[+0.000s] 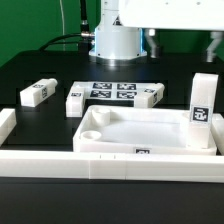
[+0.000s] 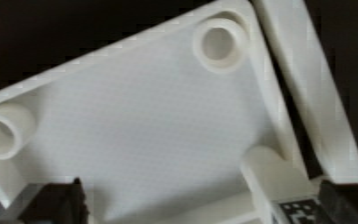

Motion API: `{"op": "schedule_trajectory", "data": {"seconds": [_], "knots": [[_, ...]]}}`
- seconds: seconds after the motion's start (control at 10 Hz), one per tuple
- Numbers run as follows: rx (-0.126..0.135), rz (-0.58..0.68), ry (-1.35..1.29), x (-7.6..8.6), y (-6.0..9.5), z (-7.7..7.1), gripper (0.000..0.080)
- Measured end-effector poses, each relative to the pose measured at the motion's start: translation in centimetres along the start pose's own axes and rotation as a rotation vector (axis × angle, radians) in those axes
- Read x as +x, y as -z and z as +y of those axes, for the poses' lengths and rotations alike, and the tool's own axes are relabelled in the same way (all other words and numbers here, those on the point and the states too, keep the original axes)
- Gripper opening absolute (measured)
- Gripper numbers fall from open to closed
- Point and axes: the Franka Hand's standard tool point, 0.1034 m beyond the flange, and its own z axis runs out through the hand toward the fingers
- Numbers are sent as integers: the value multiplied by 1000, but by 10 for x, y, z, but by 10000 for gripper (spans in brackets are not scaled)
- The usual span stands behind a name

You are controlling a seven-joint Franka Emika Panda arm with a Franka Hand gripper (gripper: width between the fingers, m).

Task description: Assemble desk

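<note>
Across the exterior view, a white rail [image 1: 50,165] is running along the near edge of the black tabletop [image 1: 50,70] and turning up at the left end. Just behind that corner a leg [image 1: 37,92] is lying on its side, tag showing. To its right a second leg [image 1: 75,100] is lying flat, close against the marker board [image 1: 118,92], which is sitting mid-tabletop in front of the arm's base [image 1: 115,40]. Right of centre the desk top [image 1: 140,130] is resting hollow side up against the rail, with round sockets showing at its left corners. At its right end an upright leg [image 1: 202,108] is standing with its tag facing the camera; whether it is seated in a socket I cannot tell. In the wrist view the hand [image 2: 197,205] is hovering over the desk top [image 2: 140,110] with its jaws spread wide, gripping nothing. The upright leg [image 2: 279,180] is rising at the corner below it.
</note>
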Motion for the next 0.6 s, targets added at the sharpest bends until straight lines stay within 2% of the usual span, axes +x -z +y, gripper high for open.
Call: {"op": "schedule_trajectory", "data": {"seconds": [0.2, 0.4, 0.5, 0.6], "knots": [[0, 0, 1, 0, -1, -4, 649], [1, -3, 9, 0, -2, -1, 649], [6, -17, -10, 2, -6, 14, 649], [24, -32, -86, -2, -16, 36, 649]]}}
